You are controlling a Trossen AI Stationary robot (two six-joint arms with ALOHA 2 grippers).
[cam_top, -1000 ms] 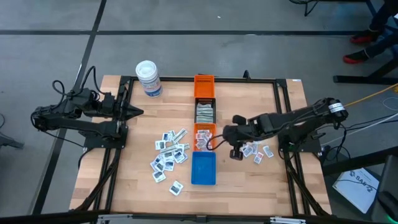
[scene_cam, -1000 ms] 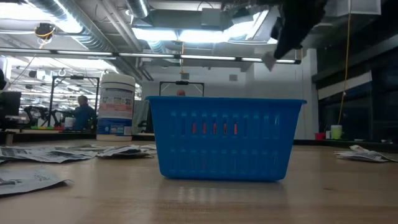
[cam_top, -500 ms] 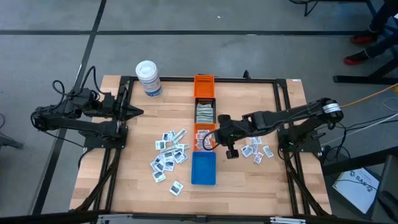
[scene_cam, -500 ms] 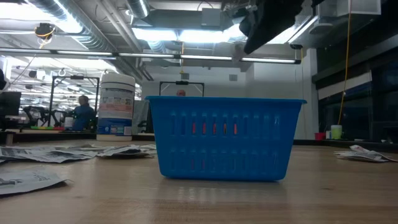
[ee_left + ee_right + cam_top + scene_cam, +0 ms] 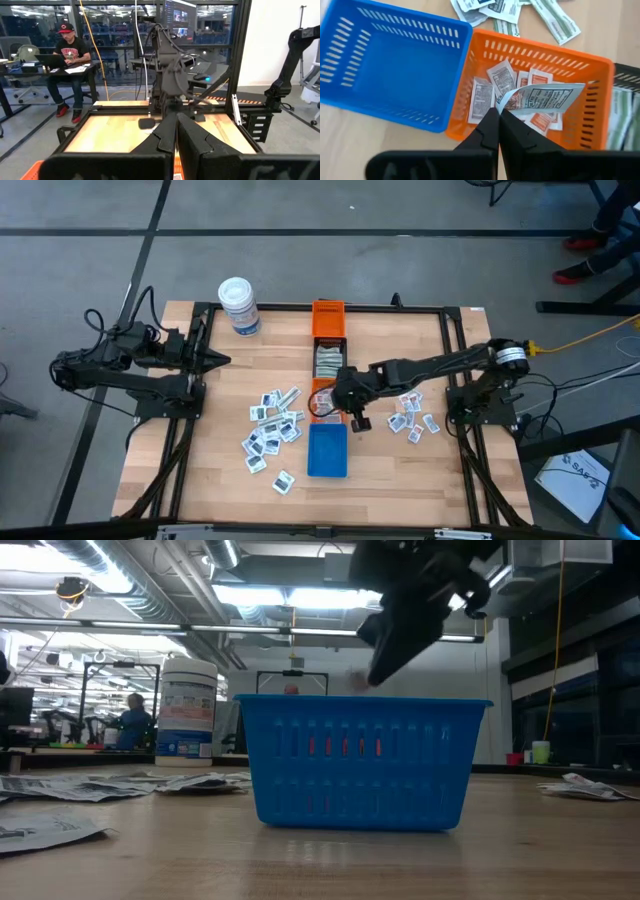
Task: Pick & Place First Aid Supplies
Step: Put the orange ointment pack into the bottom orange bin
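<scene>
- Orange, black, orange and blue: I counted four bins in a single row down the middle of the wooden table (image 5: 210,480), starting with an orange bin (image 5: 328,319) at the far edge, then a black bin (image 5: 330,361) filled with pale strips, a second orange bin (image 5: 580,75) and last a blue bin (image 5: 327,451) toward the near edge.
- One white tub (image 5: 239,306) stood by the far left corner.
- Loose first aid packets lay in two groups: a scatter (image 5: 270,430) of roughly a dozen or more left of the bins, and about six (image 5: 412,415) right of them; I could not count them exactly.
- My right gripper (image 5: 498,116) was pinched shut on one white packet (image 5: 545,97) with black print, gripping it by an edge.
- That packet hung directly over the second orange bin, above the red- and black-printed packets (image 5: 492,92) already lying inside, about seven that I could make out.
- From table level, the right gripper (image 5: 385,660) hovered just above the blue bin's rim (image 5: 362,701).
- My left gripper (image 5: 176,131) was closed on nothing, parked at the table's left edge, well apart from all the packets.
</scene>
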